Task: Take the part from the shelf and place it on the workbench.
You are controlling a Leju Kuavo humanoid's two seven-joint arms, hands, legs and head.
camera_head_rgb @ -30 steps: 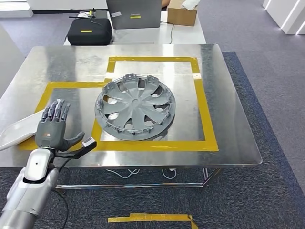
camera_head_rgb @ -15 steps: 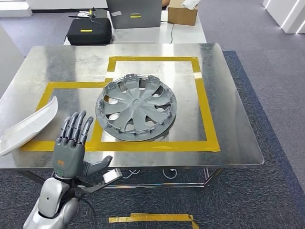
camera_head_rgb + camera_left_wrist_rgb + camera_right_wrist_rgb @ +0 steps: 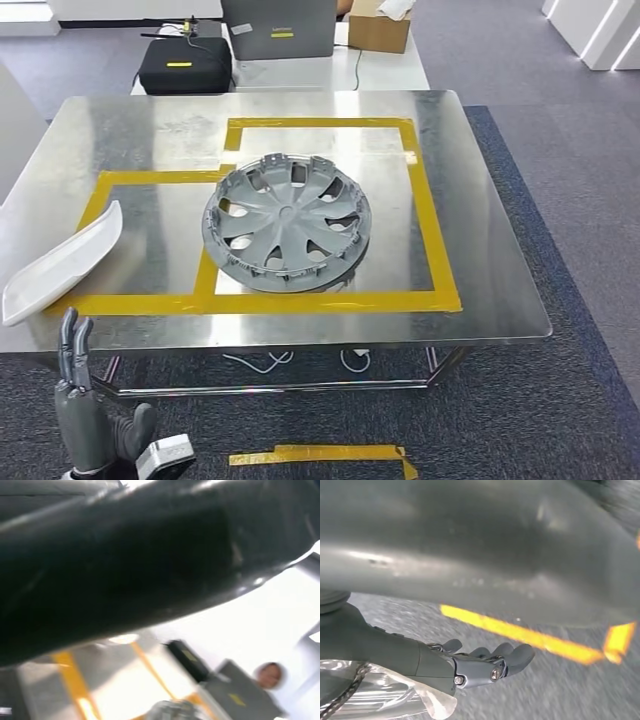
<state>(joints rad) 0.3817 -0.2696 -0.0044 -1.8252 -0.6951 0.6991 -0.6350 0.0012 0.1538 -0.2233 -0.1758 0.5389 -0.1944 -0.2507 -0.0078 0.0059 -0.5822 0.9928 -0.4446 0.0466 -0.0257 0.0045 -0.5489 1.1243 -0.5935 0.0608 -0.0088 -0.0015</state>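
Observation:
A white curved part [image 3: 60,265] lies on the steel workbench [image 3: 490,250] near its left front corner, across the yellow tape outline. A grey wheel cover [image 3: 287,222] rests in the middle of the bench. My left hand [image 3: 83,410] hangs below the bench's front edge at the lower left, fingers up and spread, thumb out, holding nothing. My right hand [image 3: 482,665] hangs over the grey carpet with its fingers stretched out and nothing in them. The left wrist view is blurred, with the wheel cover [image 3: 170,711] at its edge.
Behind the bench, a white table holds a black case [image 3: 185,65], a grey laptop [image 3: 281,28] and a cardboard box [image 3: 380,30]. Yellow tape [image 3: 324,457] marks the carpet in front of the bench. A person [image 3: 270,675] appears far off.
My left hand has come back off the bench beside the white part and dropped below its front edge. The white part and wheel cover lie still.

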